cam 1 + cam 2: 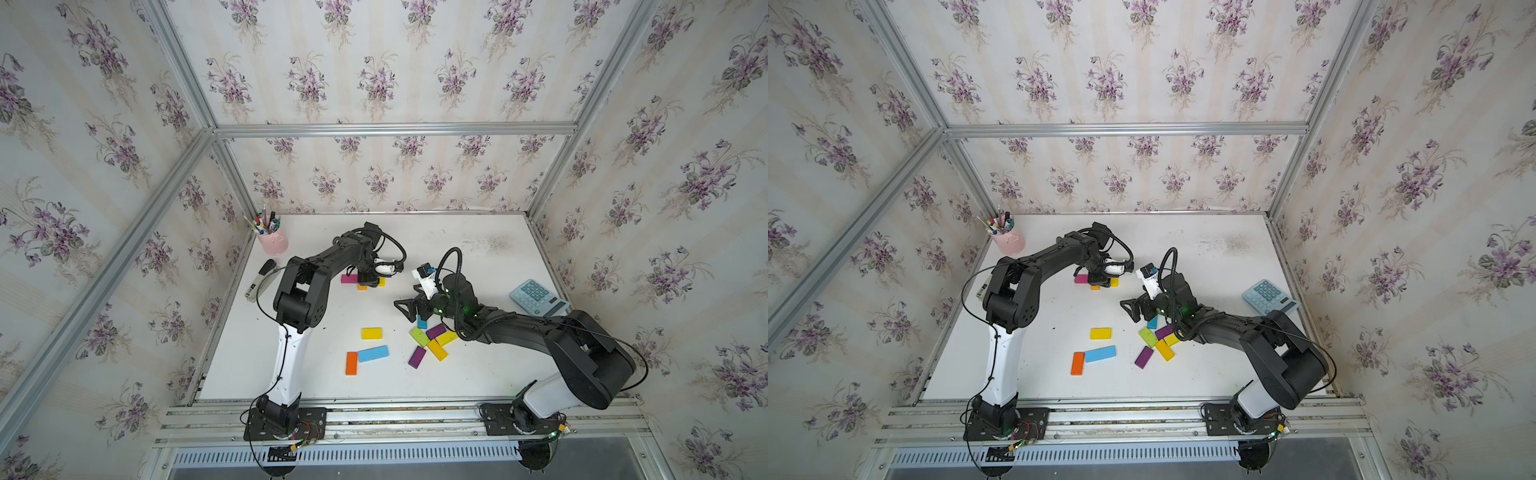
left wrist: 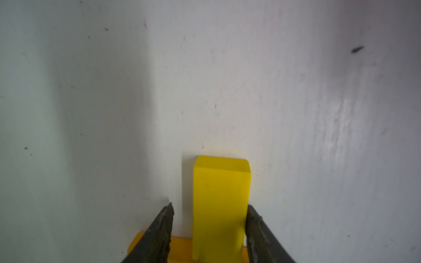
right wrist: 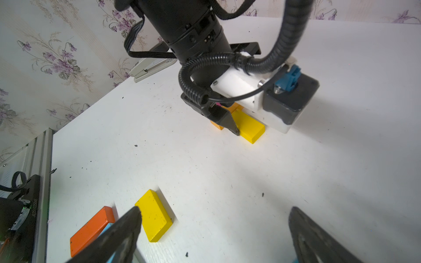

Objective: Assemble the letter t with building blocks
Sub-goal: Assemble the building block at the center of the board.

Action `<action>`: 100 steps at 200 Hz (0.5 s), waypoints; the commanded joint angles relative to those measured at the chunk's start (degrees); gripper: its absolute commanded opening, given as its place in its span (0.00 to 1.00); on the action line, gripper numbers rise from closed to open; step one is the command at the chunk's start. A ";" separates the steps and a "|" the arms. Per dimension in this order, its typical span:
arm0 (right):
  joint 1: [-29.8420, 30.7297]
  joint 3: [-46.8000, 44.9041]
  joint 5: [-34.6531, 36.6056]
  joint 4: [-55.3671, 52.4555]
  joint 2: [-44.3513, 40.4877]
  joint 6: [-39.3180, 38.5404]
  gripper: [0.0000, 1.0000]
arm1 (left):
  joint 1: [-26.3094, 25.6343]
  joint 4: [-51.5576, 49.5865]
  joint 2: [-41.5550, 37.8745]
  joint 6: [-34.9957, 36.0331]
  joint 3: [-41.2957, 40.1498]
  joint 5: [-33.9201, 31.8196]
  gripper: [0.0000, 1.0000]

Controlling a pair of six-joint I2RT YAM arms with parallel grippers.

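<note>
Orange block and light blue block lay nearest, just beside each other, with the lone yellow block behind them. Right gripper hovered beyond, spread wide and empty. Farthest, the part-open left gripper straddled the far yellow block, touching one side only, near the magenta block.

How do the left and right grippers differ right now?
The left gripper straddles a yellow block; the right gripper has nothing between its jaws. The left gripper's jaws stand narrow, touching the block on one side with a gap on the other; the right gripper's jaws are spread wide. Shared: neither is clamped on anything.
</note>
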 commanded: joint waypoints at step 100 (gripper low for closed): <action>0.06 0.66 -0.75 -0.17 0.23 -0.37 1.00 | 0.11 -0.07 1.83 0.35 1.16 -2.12 0.52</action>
